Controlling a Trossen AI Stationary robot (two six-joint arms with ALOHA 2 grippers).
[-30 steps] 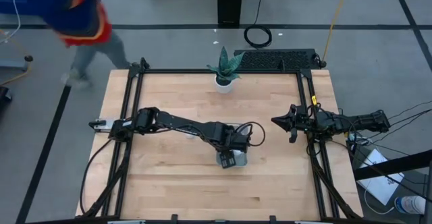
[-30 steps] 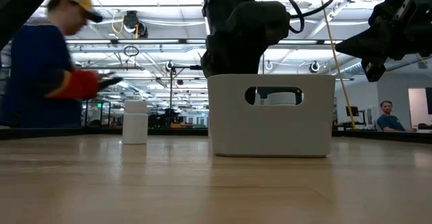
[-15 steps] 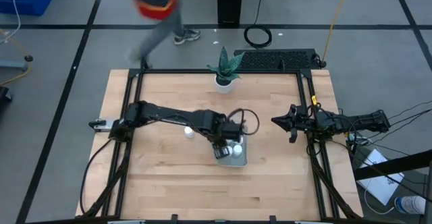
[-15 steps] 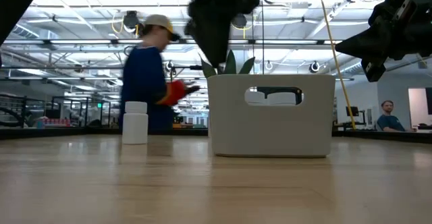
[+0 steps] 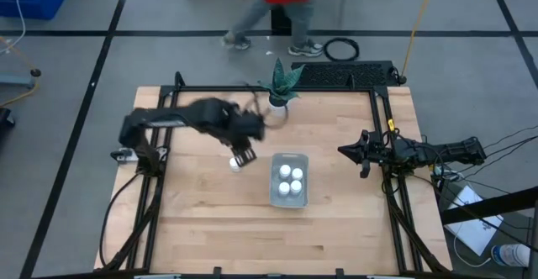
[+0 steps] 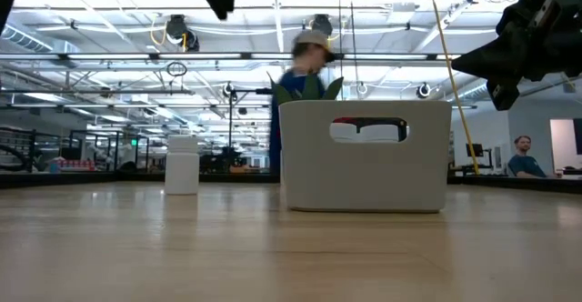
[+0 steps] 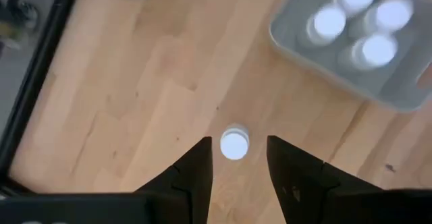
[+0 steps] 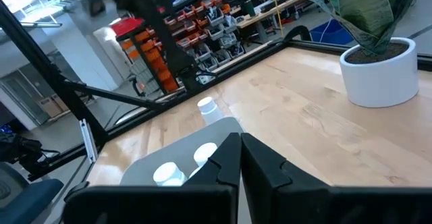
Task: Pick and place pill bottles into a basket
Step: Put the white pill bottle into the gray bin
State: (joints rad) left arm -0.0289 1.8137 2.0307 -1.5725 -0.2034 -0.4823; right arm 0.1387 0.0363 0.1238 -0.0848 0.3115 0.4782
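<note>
In the high view the dark left arm and its claw point(image 5: 245, 153) are smeared by motion above the lone small white pill bottle point(image 5: 236, 163), so the fingers cannot be made out there. The shallow grey-blue plastic basket point(image 6: 366, 156) shows its bottles' white tops in the low view through the handle hole in its wall. A blurred person point(image 5: 284, 2) beyond the desk's far edge is cut off by the frame. The right wrist view shows the basket point(image 8: 177, 153) partly behind that claw's dark fingers point(image 8: 226, 163).

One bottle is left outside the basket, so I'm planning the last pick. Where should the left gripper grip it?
Probably from straight above: the pill bottle stands upright, clear of the basket. Close the open left gripper across its round body, just under the cap.
</note>
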